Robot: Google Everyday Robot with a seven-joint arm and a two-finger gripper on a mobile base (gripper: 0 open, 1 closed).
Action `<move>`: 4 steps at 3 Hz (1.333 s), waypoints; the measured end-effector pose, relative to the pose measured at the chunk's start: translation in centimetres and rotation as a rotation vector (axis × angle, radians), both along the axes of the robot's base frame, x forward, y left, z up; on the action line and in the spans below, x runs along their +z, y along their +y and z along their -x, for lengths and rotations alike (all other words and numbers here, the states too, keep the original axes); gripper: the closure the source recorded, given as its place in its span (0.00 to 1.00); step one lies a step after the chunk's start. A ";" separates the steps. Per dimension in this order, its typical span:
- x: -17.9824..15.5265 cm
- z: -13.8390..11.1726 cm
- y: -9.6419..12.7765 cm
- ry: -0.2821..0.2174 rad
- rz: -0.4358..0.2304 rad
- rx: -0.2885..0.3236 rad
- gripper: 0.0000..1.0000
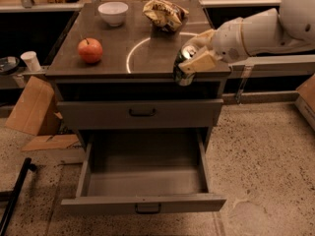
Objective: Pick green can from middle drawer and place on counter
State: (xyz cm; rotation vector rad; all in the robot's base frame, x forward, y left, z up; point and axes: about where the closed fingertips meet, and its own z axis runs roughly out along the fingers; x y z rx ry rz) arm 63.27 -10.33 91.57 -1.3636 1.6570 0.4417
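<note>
Green can [180, 73] clamped between the jaws, at front right edge of the counter [113, 53], middle drawer [142, 203] open below

At the counter's [113, 50] front right edge you see the gripper [193, 54] holding the can [182, 72]; below the counter, the drawer [142, 182] stands pulled out.

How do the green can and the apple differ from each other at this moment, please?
The apple rests on the counter, on its left side. The green can is held in the end effector at the counter's front right edge and is not set down. The apple is round and red-orange, while the green can is a dark cylinder with a silver top. The apple sits stem up, while the green can is tilted. They look similar in size.
</note>
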 end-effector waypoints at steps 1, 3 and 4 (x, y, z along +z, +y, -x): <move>1.0 -3.5 -0.3 0.023 -0.036 -0.079 1.00; 2.8 -9.0 -0.3 0.047 -0.081 -0.178 1.00; 2.8 -9.0 -0.3 0.047 -0.081 -0.178 1.00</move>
